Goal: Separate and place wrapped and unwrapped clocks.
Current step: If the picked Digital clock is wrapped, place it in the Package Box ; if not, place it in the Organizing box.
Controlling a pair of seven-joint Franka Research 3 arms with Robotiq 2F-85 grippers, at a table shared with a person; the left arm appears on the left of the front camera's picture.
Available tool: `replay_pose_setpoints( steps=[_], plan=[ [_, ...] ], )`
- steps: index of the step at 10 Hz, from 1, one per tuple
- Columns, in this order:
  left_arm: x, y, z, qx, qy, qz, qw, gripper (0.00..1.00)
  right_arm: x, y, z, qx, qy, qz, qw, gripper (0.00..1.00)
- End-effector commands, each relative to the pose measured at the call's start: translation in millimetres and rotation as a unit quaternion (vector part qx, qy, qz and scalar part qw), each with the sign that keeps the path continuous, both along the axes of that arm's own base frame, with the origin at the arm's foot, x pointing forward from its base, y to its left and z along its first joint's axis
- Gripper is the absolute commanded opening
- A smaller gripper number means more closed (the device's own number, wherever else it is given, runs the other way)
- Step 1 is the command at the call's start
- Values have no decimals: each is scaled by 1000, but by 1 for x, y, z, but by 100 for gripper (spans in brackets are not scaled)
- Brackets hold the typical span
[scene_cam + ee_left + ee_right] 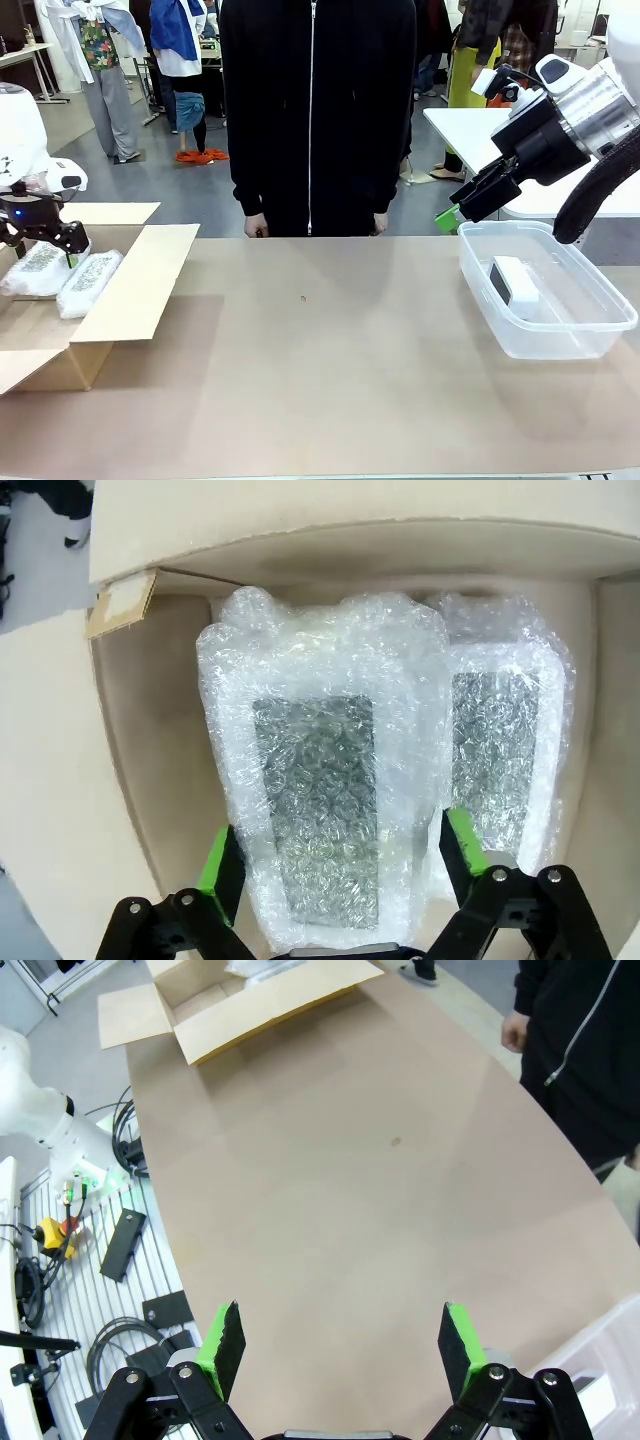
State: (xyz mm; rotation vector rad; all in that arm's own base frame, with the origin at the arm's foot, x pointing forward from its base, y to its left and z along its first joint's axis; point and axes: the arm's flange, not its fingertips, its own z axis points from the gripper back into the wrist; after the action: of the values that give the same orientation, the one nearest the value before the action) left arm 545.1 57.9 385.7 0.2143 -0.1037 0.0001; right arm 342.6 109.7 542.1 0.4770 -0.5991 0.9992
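Where person (pixel 317 115) stands, tan table (pixel 320 360) bare mid-span, grey floor (pixel 190 195) behind

The left end effector (pixel 45 238) is held low at the picture's left, pointing downward, its jaws spread wide, as seen in the left wrist view (pixel 338 860). The right end effector (pixel 478 205) is raised at the right, angled down toward the left, jaws also spread apart (pixel 340 1345).

Even bright overhead light; soft shadows; wrist views wide-angle bent.
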Motion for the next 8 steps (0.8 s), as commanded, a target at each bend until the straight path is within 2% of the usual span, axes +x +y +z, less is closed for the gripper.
replay_pose_setpoints(
  steps=[1, 4, 6, 8],
  plan=[
    [-11, 3, 15, 9, 11, -9, 1000, 100, 0, -1, -1, -7, 4, 1, 1000, 100],
    [-57, 5, 41, 7, 24, -17, 1000, 100, 0, -1, -1, -7, 4, 1, 1000, 100],
    [-83, 5, 68, -26, 28, -16, 999, 100, 0, -1, -1, -7, 4, 1, 1000, 100],
    [-99, 8, 93, -38, 13, -13, 999, 100, 0, -1, -1, -7, 4, 1, 1000, 100]
  ],
)
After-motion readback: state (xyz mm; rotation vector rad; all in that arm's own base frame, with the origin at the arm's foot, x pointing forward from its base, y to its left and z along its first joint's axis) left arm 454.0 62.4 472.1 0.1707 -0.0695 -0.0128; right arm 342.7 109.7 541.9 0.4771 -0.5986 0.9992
